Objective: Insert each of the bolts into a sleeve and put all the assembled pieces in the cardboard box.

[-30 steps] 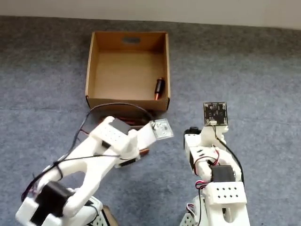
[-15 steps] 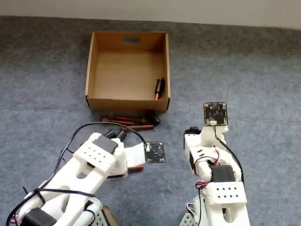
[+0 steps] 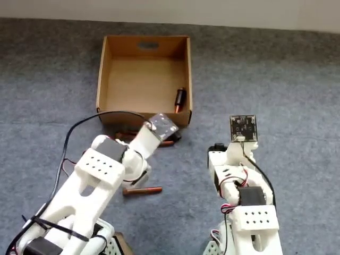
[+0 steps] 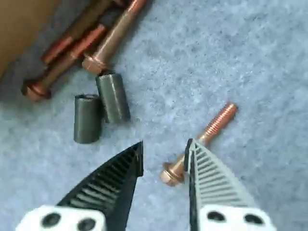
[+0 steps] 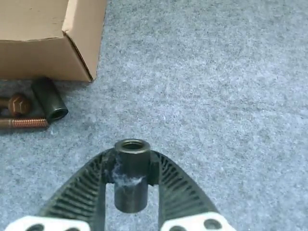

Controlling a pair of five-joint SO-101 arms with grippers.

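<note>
Parts count, by kind, from my own cameras.

Cardboard box: one.

Assembled piece, a bolt seated in a sleeve, inside the box: one.

Bare sleeves: four. The first sleeve and the second sleeve lie side by side on the carpet. The third sleeve is clamped in my right gripper. The fourth sleeve lies by the box corner, at the bolt pile.

Bare bolts: one single bolt lies apart from the others. The bolt pile beside the box shows three heads. Its shafts overlap, so I cannot give an exact count.

Grippers: two, counting my left gripper.
</note>
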